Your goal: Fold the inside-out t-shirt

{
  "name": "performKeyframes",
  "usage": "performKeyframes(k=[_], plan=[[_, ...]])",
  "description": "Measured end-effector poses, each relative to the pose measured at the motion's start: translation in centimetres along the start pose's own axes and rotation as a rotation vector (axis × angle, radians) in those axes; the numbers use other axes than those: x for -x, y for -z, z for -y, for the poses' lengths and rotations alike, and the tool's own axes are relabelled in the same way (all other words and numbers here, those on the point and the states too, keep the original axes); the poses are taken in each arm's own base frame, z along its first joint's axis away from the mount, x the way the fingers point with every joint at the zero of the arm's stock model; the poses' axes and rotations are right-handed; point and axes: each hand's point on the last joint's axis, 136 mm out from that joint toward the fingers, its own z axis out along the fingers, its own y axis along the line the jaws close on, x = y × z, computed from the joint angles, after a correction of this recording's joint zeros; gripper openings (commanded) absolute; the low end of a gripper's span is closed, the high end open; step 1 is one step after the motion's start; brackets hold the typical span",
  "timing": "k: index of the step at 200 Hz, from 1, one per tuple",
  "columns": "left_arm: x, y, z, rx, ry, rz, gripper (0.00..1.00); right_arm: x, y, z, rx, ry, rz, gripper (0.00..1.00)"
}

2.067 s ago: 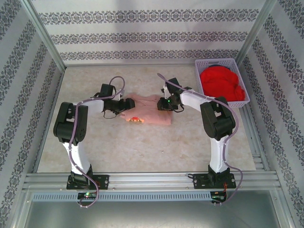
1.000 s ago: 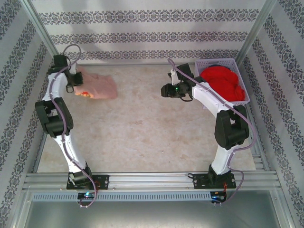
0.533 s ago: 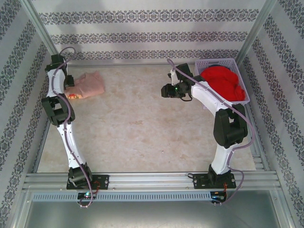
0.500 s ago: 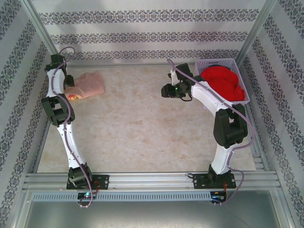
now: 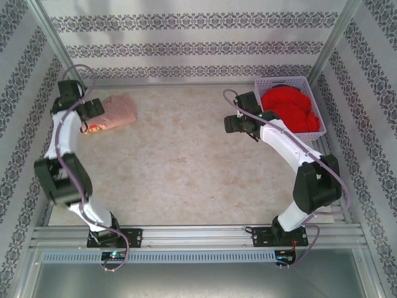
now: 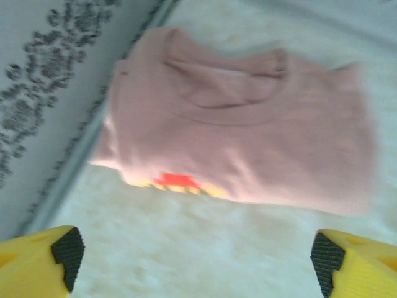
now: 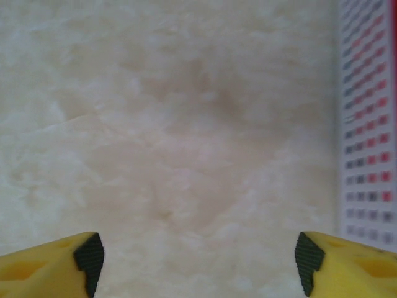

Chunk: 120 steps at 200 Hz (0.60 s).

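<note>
The desk (image 5: 186, 167) has a broad bare middle, which leaves room to work. The pink t-shirt (image 5: 119, 110) lies as a compact folded bundle in the far left corner, close against the wall frame. It looks set aside there as finished. Its neckline faces up and a strip of orange print (image 6: 177, 183) peeks from its near edge. The basket (image 5: 282, 79) at the far right keeps a red garment (image 5: 288, 107) well apart from it. The left fingers (image 6: 65, 248) are spread wide just short of the shirt, touching nothing. The right fingers (image 7: 90, 254) are likewise spread over bare desk beside the basket, pinching nothing.
</note>
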Motion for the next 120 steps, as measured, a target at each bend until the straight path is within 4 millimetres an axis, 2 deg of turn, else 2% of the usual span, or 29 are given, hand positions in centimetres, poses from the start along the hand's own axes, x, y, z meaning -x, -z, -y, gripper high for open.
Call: performKeyframes(k=[7, 17, 37, 64, 78, 103, 120], plan=[[-0.7, 1.4, 1.1, -0.054, 0.017, 0.044, 1.00, 0.0, 0.3, 0.6, -0.028, 0.001, 0.031, 0.97], [-1.7, 2.9, 2.4, -0.125, 0.038, 0.100, 1.00, -0.1, 0.5, 1.4, -0.064, -0.001, 0.064, 0.98], [-4.9, 3.7, 2.7, -0.176, 0.074, 0.152, 1.00, -0.6, 0.5, 3.6, -0.143, -0.021, 0.112, 0.98], [-9.4, 2.1, 1.7, -0.141, 0.092, 0.139, 1.00, -1.1, -0.5, 7.2, -0.254, -0.072, 0.170, 0.98], [-11.0, 1.1, 1.3, -0.104, 0.081, 0.134, 1.00, -1.6, -1.4, 8.5, -0.285, -0.081, 0.210, 0.98], [-11.7, -0.5, 1.6, -0.075, 0.010, 0.163, 1.00, -3.6, -3.0, 9.3, -0.306, -0.055, 0.249, 0.98], [-11.7, -1.5, 2.4, -0.095, -0.044, 0.206, 1.00, -3.7, -3.4, 9.4, -0.303, -0.044, 0.283, 0.98]])
